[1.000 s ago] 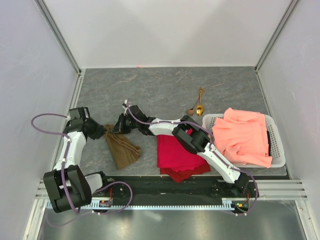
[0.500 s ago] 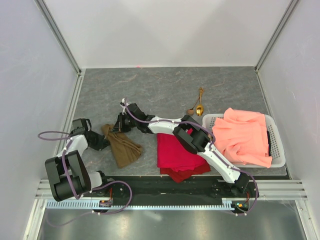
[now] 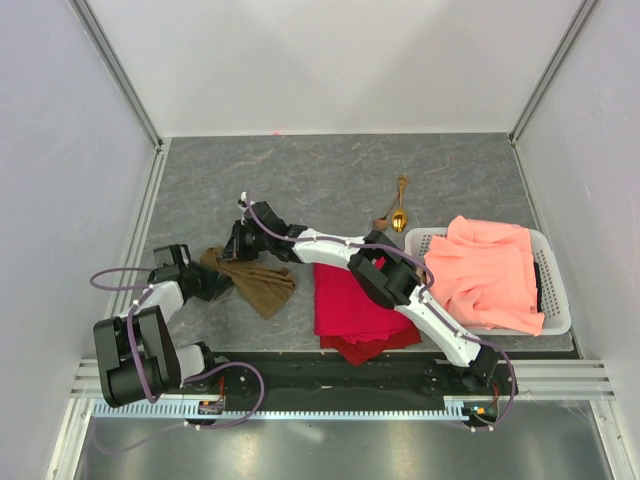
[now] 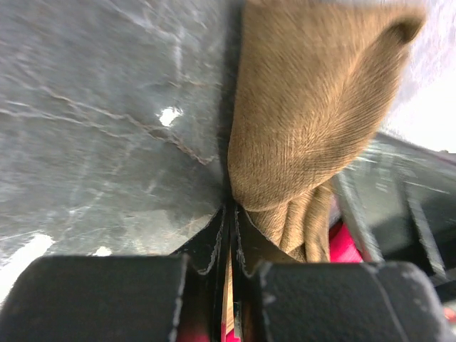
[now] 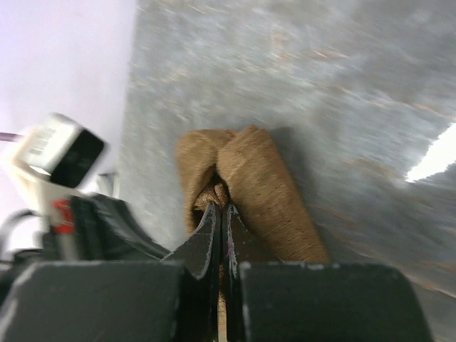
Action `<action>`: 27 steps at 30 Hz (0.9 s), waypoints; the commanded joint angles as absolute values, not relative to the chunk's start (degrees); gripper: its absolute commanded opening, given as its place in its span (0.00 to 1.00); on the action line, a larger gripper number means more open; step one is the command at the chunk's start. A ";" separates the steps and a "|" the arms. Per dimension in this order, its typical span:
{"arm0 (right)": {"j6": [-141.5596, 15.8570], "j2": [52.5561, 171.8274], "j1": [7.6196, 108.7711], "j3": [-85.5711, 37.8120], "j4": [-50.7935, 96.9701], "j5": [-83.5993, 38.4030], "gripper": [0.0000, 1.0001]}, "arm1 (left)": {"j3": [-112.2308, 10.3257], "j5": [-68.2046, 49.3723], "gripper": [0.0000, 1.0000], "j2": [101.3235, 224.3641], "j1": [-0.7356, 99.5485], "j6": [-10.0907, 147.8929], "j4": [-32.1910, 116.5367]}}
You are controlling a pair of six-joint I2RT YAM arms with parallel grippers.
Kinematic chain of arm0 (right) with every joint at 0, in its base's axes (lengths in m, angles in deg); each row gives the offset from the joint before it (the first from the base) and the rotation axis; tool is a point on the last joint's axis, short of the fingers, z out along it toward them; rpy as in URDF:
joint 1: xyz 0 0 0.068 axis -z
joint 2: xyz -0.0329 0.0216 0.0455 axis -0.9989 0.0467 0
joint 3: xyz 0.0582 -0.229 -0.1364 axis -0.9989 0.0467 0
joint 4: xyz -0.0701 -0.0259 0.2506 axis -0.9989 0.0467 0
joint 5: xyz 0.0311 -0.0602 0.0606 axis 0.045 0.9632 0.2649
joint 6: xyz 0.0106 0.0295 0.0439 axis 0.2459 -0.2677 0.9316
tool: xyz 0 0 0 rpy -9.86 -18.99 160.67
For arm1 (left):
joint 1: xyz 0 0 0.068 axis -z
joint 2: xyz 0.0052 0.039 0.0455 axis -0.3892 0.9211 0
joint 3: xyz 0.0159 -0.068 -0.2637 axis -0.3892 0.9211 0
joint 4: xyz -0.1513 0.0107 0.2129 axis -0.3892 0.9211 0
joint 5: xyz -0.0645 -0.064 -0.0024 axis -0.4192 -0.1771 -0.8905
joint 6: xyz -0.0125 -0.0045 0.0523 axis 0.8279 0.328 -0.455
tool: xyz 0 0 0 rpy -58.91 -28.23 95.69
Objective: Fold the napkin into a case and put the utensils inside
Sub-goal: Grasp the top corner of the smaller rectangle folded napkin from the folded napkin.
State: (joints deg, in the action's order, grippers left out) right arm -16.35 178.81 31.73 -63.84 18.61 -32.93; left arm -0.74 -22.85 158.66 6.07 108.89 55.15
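Wrist views show your left hand [image 4: 229, 214] shut beside the bunched napkin and right hand [image 5: 221, 212] pinching it, near-left on the tabletop [image 3: 300, 180]. Only the overhead view shows the utensils [image 3: 397, 210], far right, beside the basket [image 3: 563, 310].

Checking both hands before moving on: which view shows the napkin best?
Top external: the whole napkin shows, held by the right end effector only. Each wrist view shows only a fold.

Olive-brown cloth napkin [image 4: 313, 128]: matt, finely ribbed weave. Grey veined worktop [image 3: 320, 170]: smooth, dull sheen. Gold metal utensils [image 3: 399, 215], 2 o'clock: polished, glossy. White plastic basket [image 3: 561, 300], 3 o'clock: smooth. Red cloth [image 3: 350, 305] and salmon-orange cloth [image 3: 490, 270]: soft, matt.
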 commanded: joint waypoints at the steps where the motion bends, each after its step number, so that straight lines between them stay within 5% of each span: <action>1: -12.28 179.38 30.54 -67.95 17.84 -31.57 0.00 | 1.18 -17.59 0.06 159.78 7.35 106.63 62.10; 12: -14.73 179.39 31.16 -64.18 16.34 -32.10 0.00 | -17.16 -15.58 0.21 147.02 4.90 103.38 81.97; 18: -15.87 179.12 31.25 -64.09 16.52 -32.36 0.00 | -24.82 -11.09 0.10 156.50 -2.05 98.99 81.99; 27: -16.40 178.33 31.16 -63.47 16.52 -32.36 0.00 | -30.29 -11.78 0.08 174.62 -2.93 91.86 79.08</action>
